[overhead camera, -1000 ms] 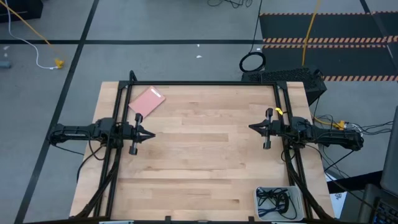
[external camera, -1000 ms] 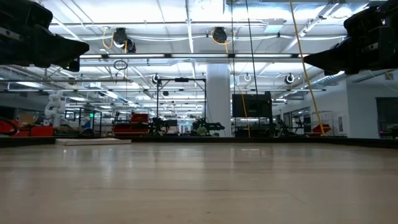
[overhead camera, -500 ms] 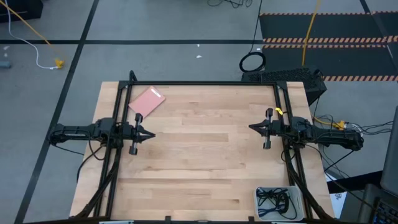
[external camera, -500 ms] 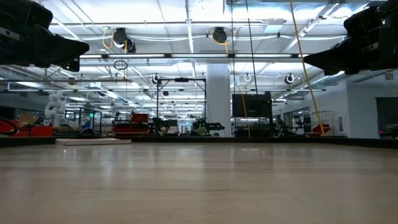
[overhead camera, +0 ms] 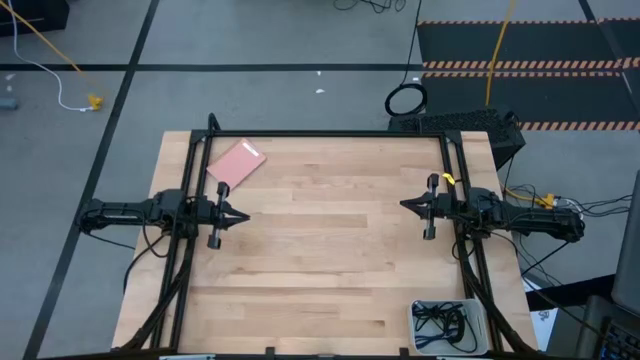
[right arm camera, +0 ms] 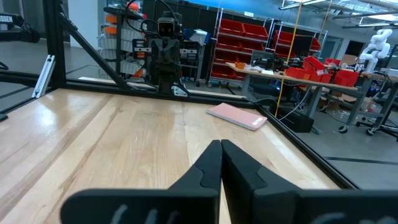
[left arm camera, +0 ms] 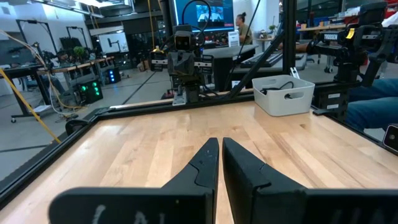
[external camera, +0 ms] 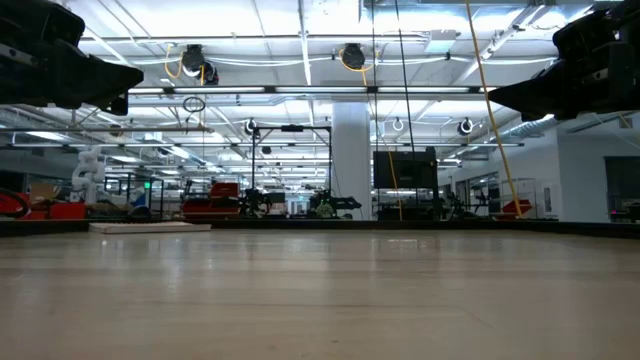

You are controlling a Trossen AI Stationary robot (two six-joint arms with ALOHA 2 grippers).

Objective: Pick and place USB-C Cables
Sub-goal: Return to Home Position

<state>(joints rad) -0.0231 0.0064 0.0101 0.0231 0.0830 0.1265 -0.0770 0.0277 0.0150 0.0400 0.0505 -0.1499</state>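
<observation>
The USB-C cables point(overhead camera: 440, 322) lie as a dark tangle inside a white bin point(overhead camera: 478, 312) at the table's near right corner; the bin point(left arm camera: 283, 94) also shows in the left wrist view with cable loops at its rim. My left gripper point(overhead camera: 243, 216) hovers shut over the table's left side, pointing right. My right gripper point(overhead camera: 405, 205) hovers shut over the right side, pointing left. Both are above the wood, far from the bin, and their shut fingers show in the left wrist view point(left arm camera: 220, 149) and the right wrist view point(right arm camera: 221, 149).
A flat pink pad point(overhead camera: 236, 163) lies near the table's far left corner, also seen in the right wrist view point(right arm camera: 237, 116). A black frame point(overhead camera: 320, 133) runs along the table's edges. Bare wood point(overhead camera: 320, 260) spans the middle between the arms.
</observation>
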